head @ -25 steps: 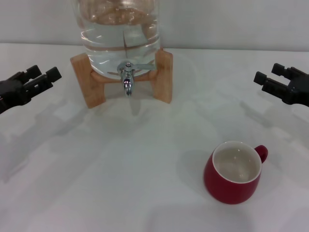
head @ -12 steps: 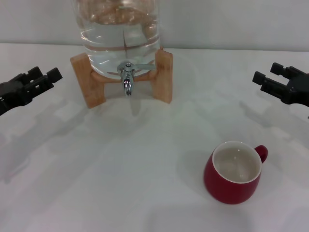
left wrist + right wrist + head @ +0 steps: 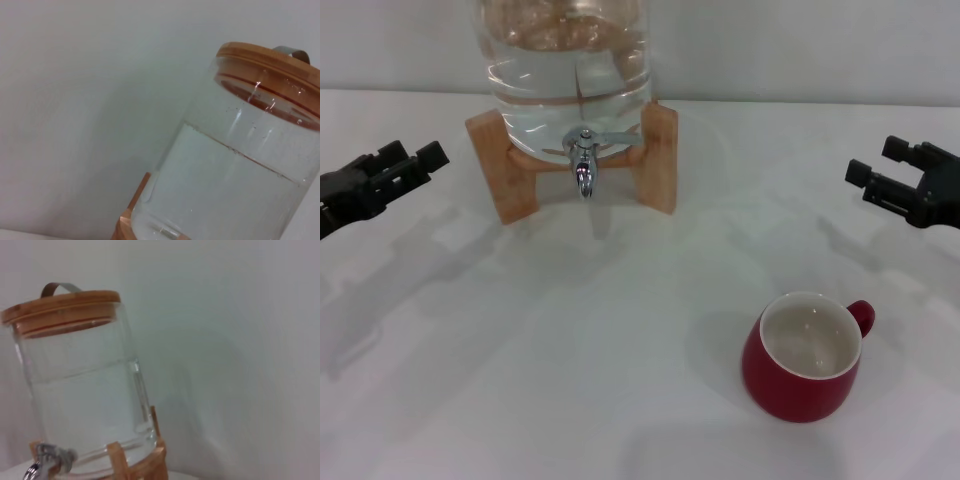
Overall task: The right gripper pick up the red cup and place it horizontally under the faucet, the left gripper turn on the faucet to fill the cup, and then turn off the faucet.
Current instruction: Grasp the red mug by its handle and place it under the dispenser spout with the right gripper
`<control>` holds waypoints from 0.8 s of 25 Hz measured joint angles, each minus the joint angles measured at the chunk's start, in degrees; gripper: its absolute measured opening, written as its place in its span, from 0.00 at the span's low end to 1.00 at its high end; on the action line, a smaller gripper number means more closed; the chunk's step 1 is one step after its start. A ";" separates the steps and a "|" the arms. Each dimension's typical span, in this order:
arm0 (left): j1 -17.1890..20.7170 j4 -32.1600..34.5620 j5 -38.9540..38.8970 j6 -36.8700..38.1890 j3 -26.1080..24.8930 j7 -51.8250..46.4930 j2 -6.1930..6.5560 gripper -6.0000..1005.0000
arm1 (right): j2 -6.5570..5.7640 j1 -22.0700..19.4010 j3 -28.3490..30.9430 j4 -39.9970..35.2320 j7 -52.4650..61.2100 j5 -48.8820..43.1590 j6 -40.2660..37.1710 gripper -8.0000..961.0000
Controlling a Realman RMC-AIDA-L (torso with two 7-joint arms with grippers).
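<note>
right claw point(image 3: 880, 175) shifted slightly outward and lower

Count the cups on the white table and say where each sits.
1. The squat glossy red cup stands upright, empty, on the table's near right side, well in front of the chrome faucet. Nothing in view could hide another.

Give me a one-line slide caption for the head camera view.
Open left gripper and right gripper flank a water dispenser with its faucet; the red cup sits upright nearer the camera.
</note>
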 joint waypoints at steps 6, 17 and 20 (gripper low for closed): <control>0.00 0.02 0.04 -0.18 0.00 -0.23 0.17 0.88 | -0.94 -0.94 0.16 0.00 -3.71 -0.85 3.61 0.75; 0.09 0.06 0.42 -0.13 0.03 -0.24 0.19 0.88 | -2.20 -8.40 0.54 4.02 -7.59 -0.85 7.30 0.75; 0.05 0.06 0.44 -0.08 0.14 -0.24 0.25 0.88 | -2.27 -10.45 0.53 4.11 -7.94 -0.80 8.05 0.75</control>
